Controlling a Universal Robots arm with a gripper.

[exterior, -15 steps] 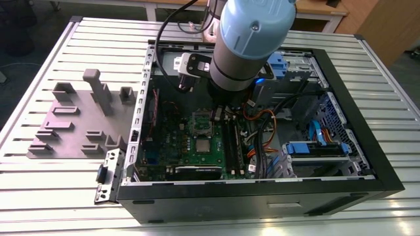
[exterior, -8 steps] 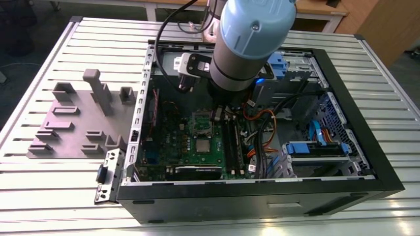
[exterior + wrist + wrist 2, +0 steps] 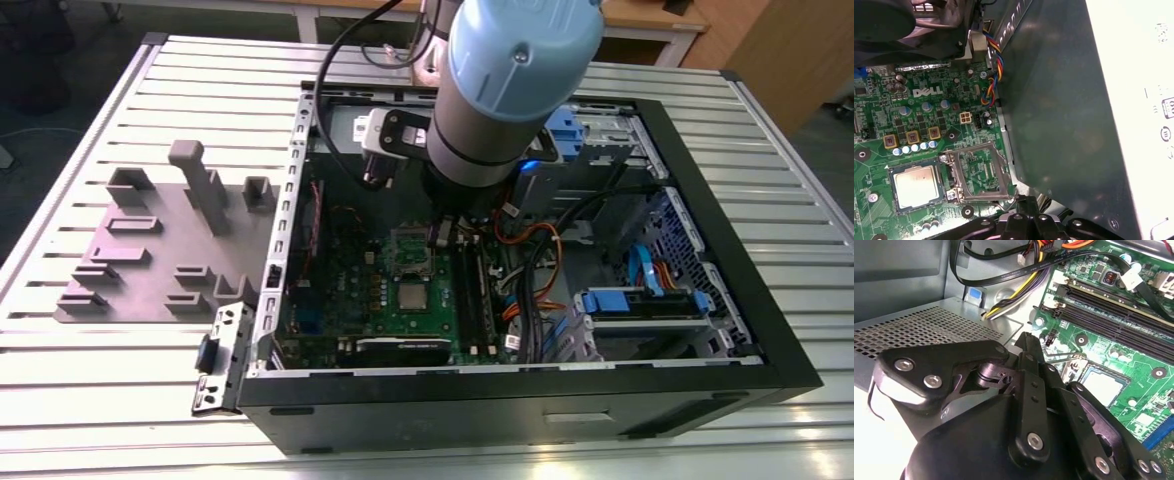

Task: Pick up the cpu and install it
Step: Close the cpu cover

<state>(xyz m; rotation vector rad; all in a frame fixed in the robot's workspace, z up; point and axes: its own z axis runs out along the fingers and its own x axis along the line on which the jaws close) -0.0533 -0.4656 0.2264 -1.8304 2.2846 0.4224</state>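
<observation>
cpu: small flat silvery-grey square chip with a paler rim, the cpu (image 3: 916,185) lies flat on the green circuit board (image 3: 929,110) in a dark square surround. Nothing's holding it. The exterior view has it (image 3: 414,295) about mid-board, and the second wrist view catches it (image 3: 1102,385) partly behind the tool.

socket frame: rectangular black-and-metal socket frame (image 3: 999,175) sits just beside the cpu, with bare board showing through its window.

gripper: black two-finger linkage gripper (image 3: 1026,340) looks closed up. The fingers come together in one narrow tip and I can't see anything pinched in there. In the first wrist view the tip (image 3: 1020,202) is near the frame's corner, a bit away from the cpu. Can't tell if it's touching the board.

grey box: big grey metal box (image 3: 1064,100) with a white label stands right along the board's edge, by the gripper.

wires: twisted multicoloured wires (image 3: 996,75) run down between box and board.

memory slots: long black memory slots (image 3: 1114,315) lie beyond the cpu.

arm: fat blue-and-grey arm (image 3: 514,80) reaches down into the open black computer case (image 3: 534,400).

table: ribbed aluminium table (image 3: 801,440) carries the case, with a grey moulded fixture plate (image 3: 147,250) at the exterior view's left.
</observation>
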